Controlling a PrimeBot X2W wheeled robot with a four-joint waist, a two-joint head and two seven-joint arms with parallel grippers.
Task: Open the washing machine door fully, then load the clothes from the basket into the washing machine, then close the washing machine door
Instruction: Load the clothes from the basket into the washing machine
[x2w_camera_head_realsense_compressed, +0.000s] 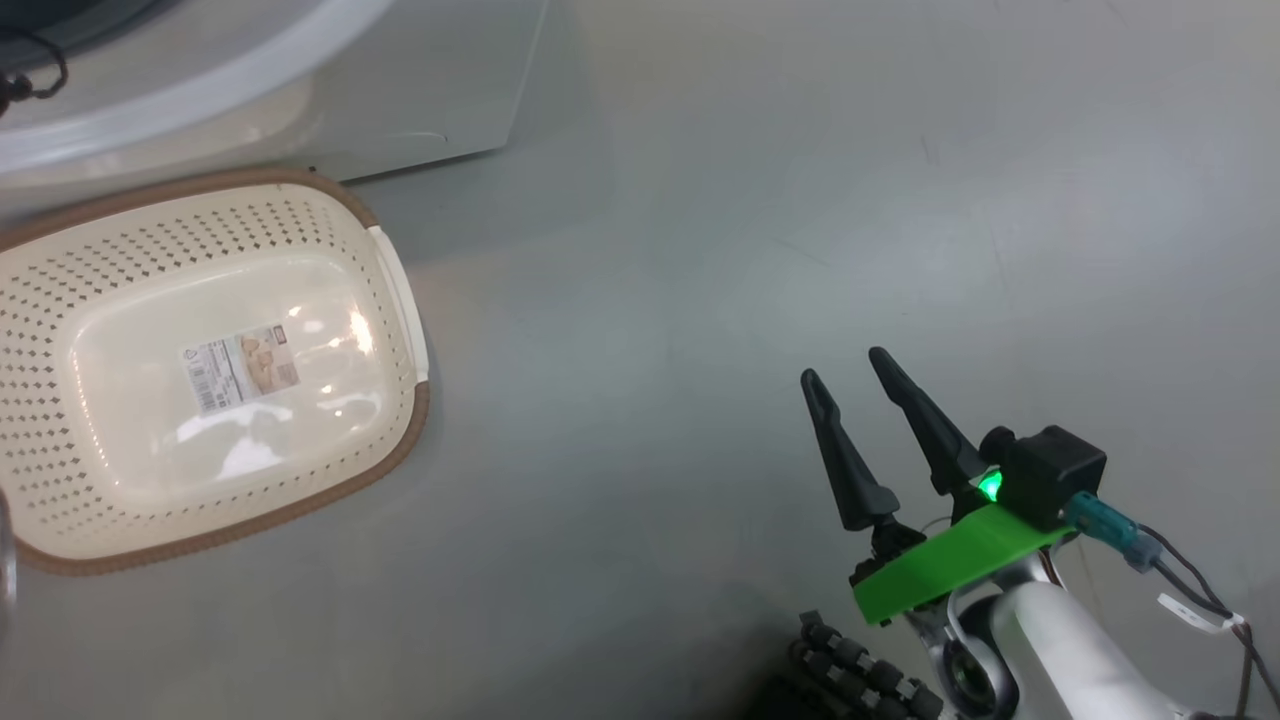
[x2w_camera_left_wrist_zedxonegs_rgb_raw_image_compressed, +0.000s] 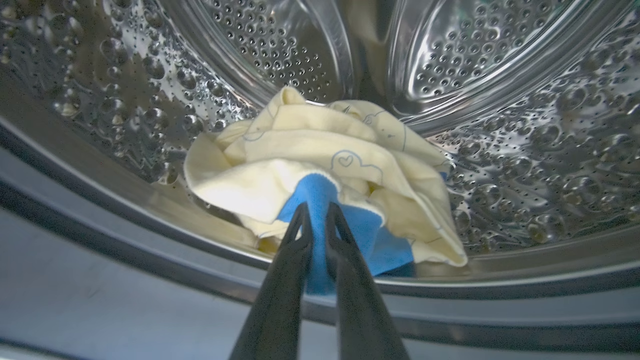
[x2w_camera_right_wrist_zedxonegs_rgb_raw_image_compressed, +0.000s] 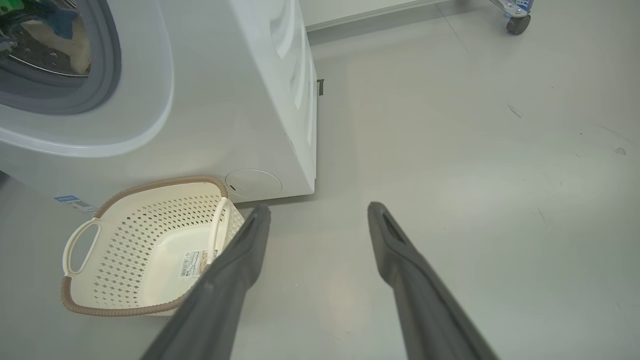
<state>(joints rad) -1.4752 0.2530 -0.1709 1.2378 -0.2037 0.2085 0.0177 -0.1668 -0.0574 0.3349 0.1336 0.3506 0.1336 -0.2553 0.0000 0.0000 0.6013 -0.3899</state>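
The left gripper (x2w_camera_left_wrist_zedxonegs_rgb_raw_image_compressed: 316, 209) is pinched shut on the blue bit of the clothes (x2w_camera_left_wrist_zedxonegs_rgb_raw_image_compressed: 300, 150), bunched in the drum (x2w_camera_left_wrist_zedxonegs_rgb_raw_image_compressed: 500, 150) just past its tips; the right gripper (x2w_camera_head_realsense_compressed: 843, 367) is wide open, holding nothing.

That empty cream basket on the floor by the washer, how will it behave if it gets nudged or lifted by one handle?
The basket is empty, thin perforated plastic, so probably light and fairly stiff. On the smooth glossy floor a nudge would likely slide it rather than tip it. Lifted by one handle, it would probably hang tilted.
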